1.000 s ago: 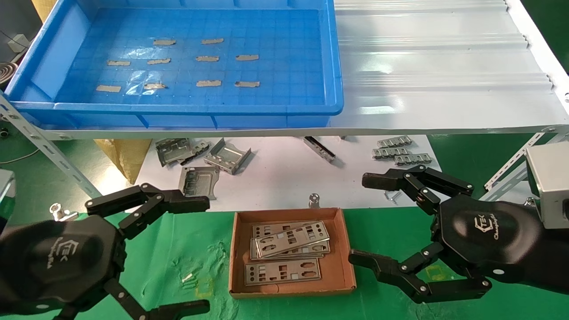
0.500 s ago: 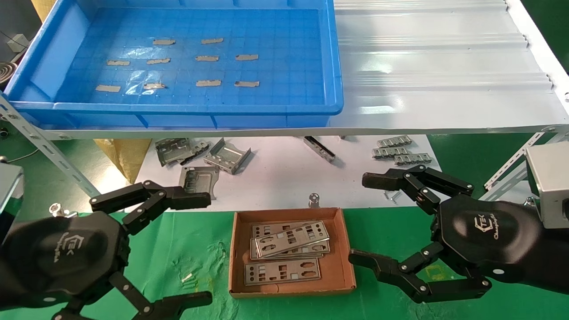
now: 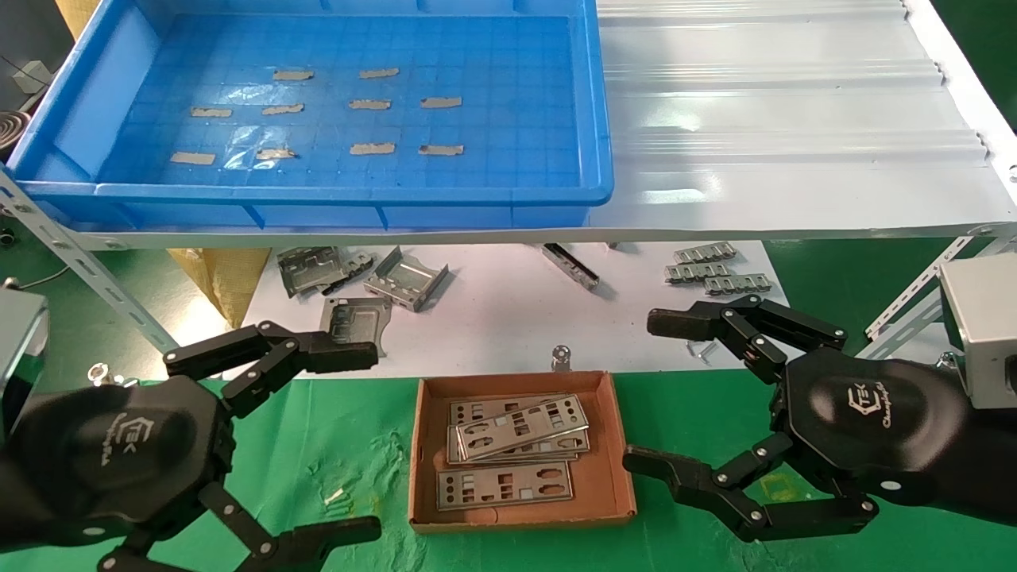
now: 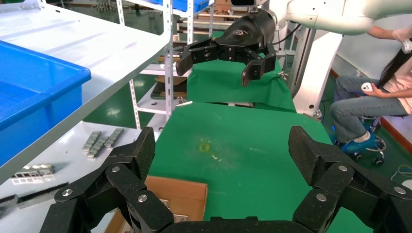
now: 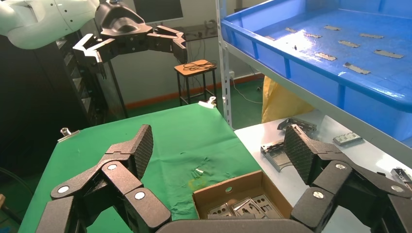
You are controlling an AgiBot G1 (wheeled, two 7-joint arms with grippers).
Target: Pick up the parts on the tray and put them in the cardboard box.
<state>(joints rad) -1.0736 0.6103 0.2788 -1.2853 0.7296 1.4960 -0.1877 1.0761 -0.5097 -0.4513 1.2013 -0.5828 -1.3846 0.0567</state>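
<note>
Tray (image 3: 119,71) bare of plates, apparently; the parts (image 3: 516,433) lie stacked in the cardboard box (image 3: 612,485). Left gripper (image 3: 349,445) and right gripper (image 3: 647,389) flank it, spread wide, empty.

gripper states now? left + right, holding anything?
Left gripper: open, empty, hovering over the green mat left of the cardboard box.
Right gripper: open, empty, hovering right of the box.
</note>
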